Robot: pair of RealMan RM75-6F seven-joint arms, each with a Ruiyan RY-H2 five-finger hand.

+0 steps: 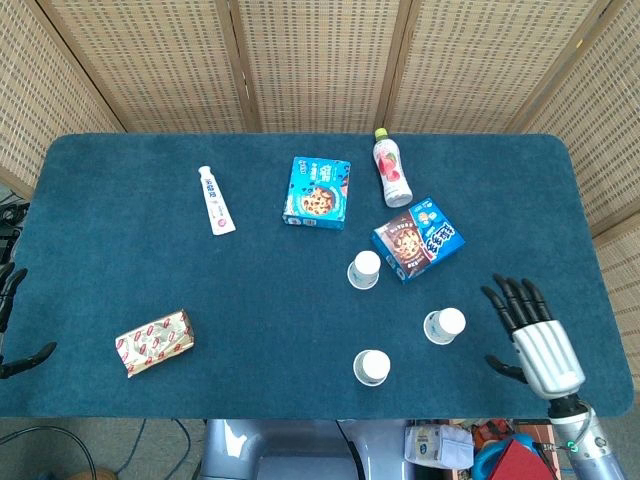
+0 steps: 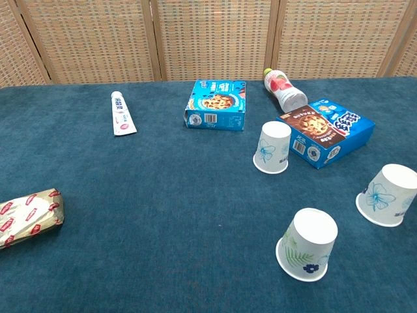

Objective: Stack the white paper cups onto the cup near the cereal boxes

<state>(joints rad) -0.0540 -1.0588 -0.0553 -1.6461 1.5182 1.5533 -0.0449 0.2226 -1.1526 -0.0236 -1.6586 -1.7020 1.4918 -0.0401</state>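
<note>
My right hand (image 1: 535, 335) hovers over the near right part of the blue-felted desk (image 1: 120, 200), fingers spread apart and holding nothing; my left hand (image 1: 12, 325) only shows dark fingertips at the desk's left edge, apart and empty as far as I can tell. Nearest to me stands an upturned white paper cup with a leaf print (image 1: 372, 367) (image 2: 307, 244). Just to the left of my right hand, with a clear gap between, stands a second upturned white paper cup with a blue flower (image 1: 444, 325) (image 2: 388, 194), and I judge it the natural first pick, since my right hand is by far the nearer one and the cup lies straight toward the desk's middle from my fingers. Its long axis is upright, so a sideways grasp around the wall should serve. Beyond it, further from me, the third white paper cup (image 1: 364, 269) (image 2: 272, 147) stands just beside the dark-and-blue cereal box (image 1: 418, 239) (image 2: 326, 131); that is the base for stacking. A second blue cereal box (image 1: 317, 193) lies further back, to the left.
</note>
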